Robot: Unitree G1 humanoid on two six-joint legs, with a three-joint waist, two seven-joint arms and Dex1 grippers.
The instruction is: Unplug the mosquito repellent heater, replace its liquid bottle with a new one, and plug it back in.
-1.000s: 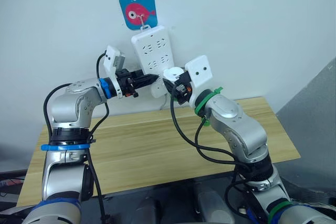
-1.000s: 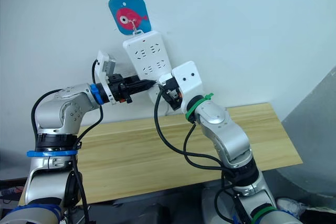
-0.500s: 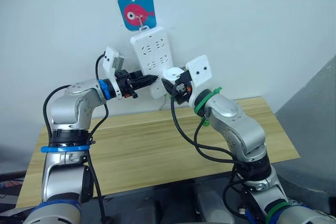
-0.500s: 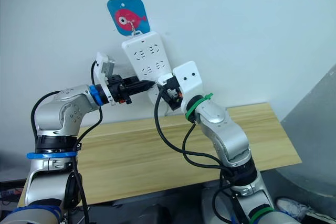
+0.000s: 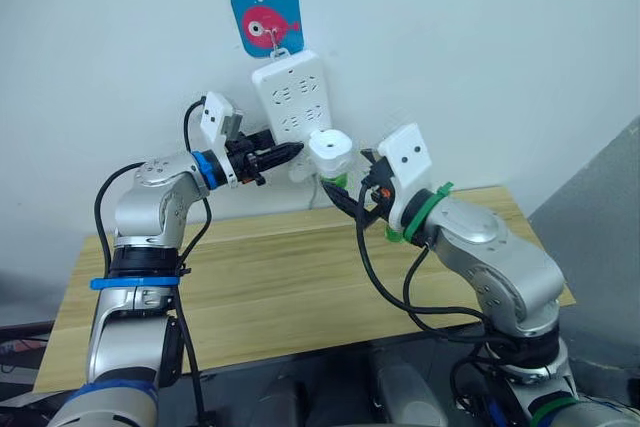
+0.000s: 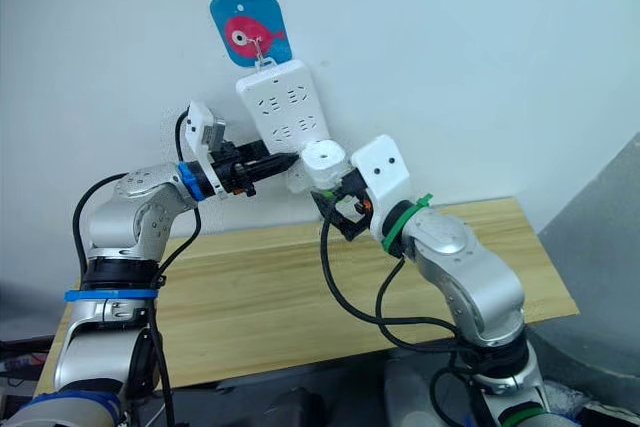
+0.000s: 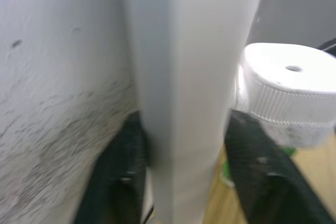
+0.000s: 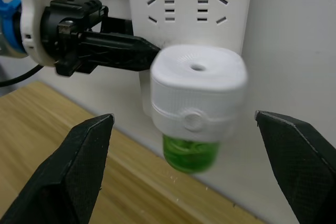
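Observation:
The white mosquito repellent heater (image 5: 330,147) sits against the lower end of the white power strip (image 5: 288,92) on the wall. Its green liquid bottle (image 8: 190,153) hangs below it; the wick is hidden inside. My left gripper (image 5: 290,153) reaches in from the left and is shut on the strip's lower edge, one finger (image 7: 123,177) on each side of it. Down and to the right of the heater, my right gripper (image 5: 352,195) stands open and apart from it, fingers (image 8: 86,150) spread wide. Another green bottle stands on the table, partly hidden behind my right gripper.
A pink fish hook plate (image 5: 265,20) holds the strip on the white wall. A wooden table (image 5: 280,277) lies below both arms. A grey panel (image 5: 610,207) rises at the far right.
My right gripper has drawn back from the heater, down and to the right, leaving it at the strip. The left gripper keeps its hold on the strip.

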